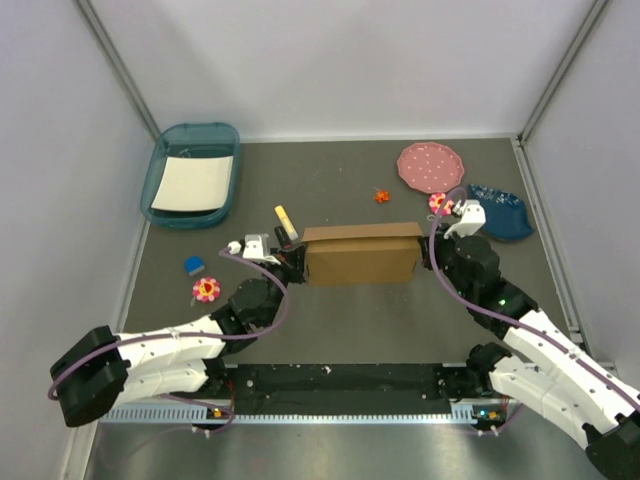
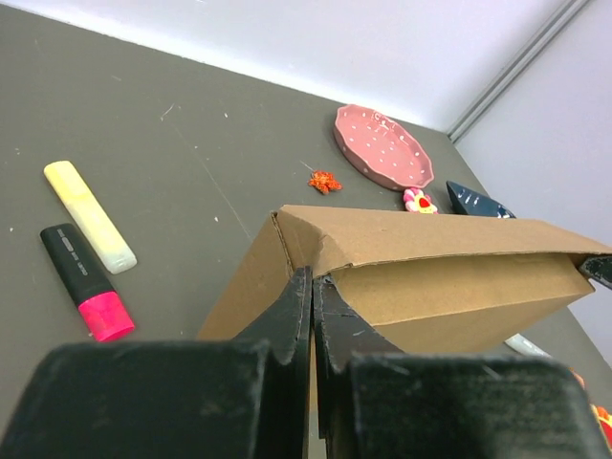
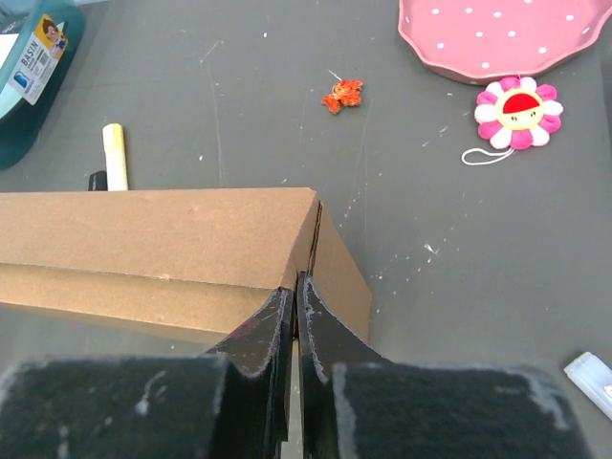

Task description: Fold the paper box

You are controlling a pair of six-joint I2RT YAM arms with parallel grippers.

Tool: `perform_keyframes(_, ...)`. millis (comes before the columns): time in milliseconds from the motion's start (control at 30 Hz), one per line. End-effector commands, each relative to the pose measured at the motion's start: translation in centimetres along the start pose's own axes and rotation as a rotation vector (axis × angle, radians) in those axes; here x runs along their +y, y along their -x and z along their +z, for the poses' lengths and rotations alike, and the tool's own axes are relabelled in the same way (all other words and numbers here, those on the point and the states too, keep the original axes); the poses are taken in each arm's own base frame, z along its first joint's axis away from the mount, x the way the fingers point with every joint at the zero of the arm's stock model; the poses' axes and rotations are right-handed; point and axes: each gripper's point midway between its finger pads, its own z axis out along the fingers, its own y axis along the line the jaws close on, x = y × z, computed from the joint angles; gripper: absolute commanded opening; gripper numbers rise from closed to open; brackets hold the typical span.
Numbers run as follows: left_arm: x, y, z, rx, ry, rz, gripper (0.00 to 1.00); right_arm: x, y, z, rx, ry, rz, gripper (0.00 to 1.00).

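Paper box [image 1: 360,255]: stands mid-table between the two arms, formed into a closed rectangular shape; the lid lies over the top, its front edge slightly overhanging in the left wrist view, so I judge the closing nearly done but not tucked
Placement: one arm at each short end, likely bracing the box so it cannot slide or spring open while the ends are pressed in
Left gripper [image 2: 312,287]: fingers closed together; tips against the left end, at the corner under the lid; whether a cardboard edge is nipped between them cannot be told
Right gripper [image 3: 295,287]: fingers closed together; tips touching the top edge of the right end; nothing visibly held
Clutter: yellow highlighter [image 2: 91,218] and black-and-pink marker [image 2: 84,282] lie left of the box, apart from it; pink plate [image 1: 430,167] sits far right
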Motion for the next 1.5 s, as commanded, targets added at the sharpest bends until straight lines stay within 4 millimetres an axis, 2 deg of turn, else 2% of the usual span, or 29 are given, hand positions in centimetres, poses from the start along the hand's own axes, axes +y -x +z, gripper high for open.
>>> perform_keyframes(0, 3.4, -10.4, -3.5, 0.348, 0.011, 0.166, 0.0, -0.8, -4.6, -0.5, 0.153, -0.001, -0.031, 0.0)
perform_keyframes(233, 5.3, -12.5, -4.2, 0.394, 0.063, 0.188, 0.0, -1.3, -5.8, -0.8, 0.171, -0.001, -0.042, 0.0)
perform_keyframes(300, 5.4, -12.6, -4.3, 0.392, 0.073, 0.185, 0.0, -1.4, -5.6, -1.1, 0.164, -0.005, -0.041, 0.0)
perform_keyframes(367, 5.6, -12.2, -4.2, 0.382, 0.082, 0.198, 0.0, -1.4, -4.6, -1.4, 0.134, -0.009, -0.034, 0.01)
perform_keyframes(433, 5.5, -11.7, -4.0, 0.371, 0.09, 0.205, 0.0, -1.4, -3.5, -1.7, 0.111, -0.016, -0.033, 0.08)
perform_keyframes(467, 5.5, -11.5, -3.9, 0.369, 0.094, 0.213, 0.0, -1.5, -3.1, -1.8, 0.102, -0.025, -0.034, 0.19)
perform_keyframes(567, 5.7, -11.0, -3.8, 0.37, 0.131, 0.225, 0.0, -1.4, -1.1, -2.3, 0.069, -0.041, -0.035, 0.37)
perform_keyframes(667, 5.7, -10.5, -3.4, 0.372, 0.155, 0.248, 0.0, -1.0, 0.8, -2.9, 0.035, -0.035, -0.034, 0.44)
perform_keyframes(700, 5.4, -10.2, -3.3, 0.367, 0.152, 0.246, 0.0, -0.7, 2.0, -3.3, 0.01, -0.027, -0.032, 0.45)
perform_keyframes(767, 5.2, -10.0, -3.2, 0.364, 0.151, 0.252, 0.0, -0.5, 2.8, -3.7, -0.002, -0.021, -0.039, 0.47)
perform_keyframes(933, 5.1, -9.8, -2.9, 0.366, 0.163, 0.267, 0.0, 0.7, 6.8, -5.6, -0.099, 0.035, -0.035, 0.48)
perform_keyframes(1033, 5.3, -9.8, -2.9, 0.367, 0.169, 0.275, 0.0, 1.7, 8.5, -6.0, -0.139, 0.077, -0.03, 0.45)
perform_keyframes(1067, 5.3, -9.8, -2.9, 0.368, 0.17, 0.273, 0.0, 2.2, 9.1, -6.0, -0.163, 0.098, -0.03, 0.4)
perform_keyframes(1133, 5.3, -9.8, -2.9, 0.369, 0.171, 0.272, 0.0, 2.4, 8.7, -5.2, -0.154, 0.101, -0.028, 0.28)
perform_keyframes(1167, 5.4, -9.9, -2.9, 0.371, 0.175, 0.272, 0.0, 2.6, 8.5, -4.7, -0.146, 0.103, -0.023, 0.13)
perform_keyframes(1233, 5.5, -10.1, -3.0, 0.38, 0.175, 0.277, 0.0, 2.7, 7.6, -3.8, -0.131, 0.104, -0.011, 0.03)
perform_keyframes(1333, 5.5, -10.4, -3.1, 0.391, 0.174, 0.281, 0.0, 3.6, 6.0, -2.3, -0.108, 0.146, 0.024, 0.0)
perform_keyframes(1367, 5.5, -10.4, -3.0, 0.391, 0.174, 0.283, 0.0, 3.6, 4.8, -1.7, -0.082, 0.151, 0.042, 0.0)
perform_keyframes(1467, 5.4, -10.3, -3.0, 0.393, 0.177, 0.286, 0.0, 3.3, 2.9, -0.8, -0.039, 0.137, 0.048, 0.0)
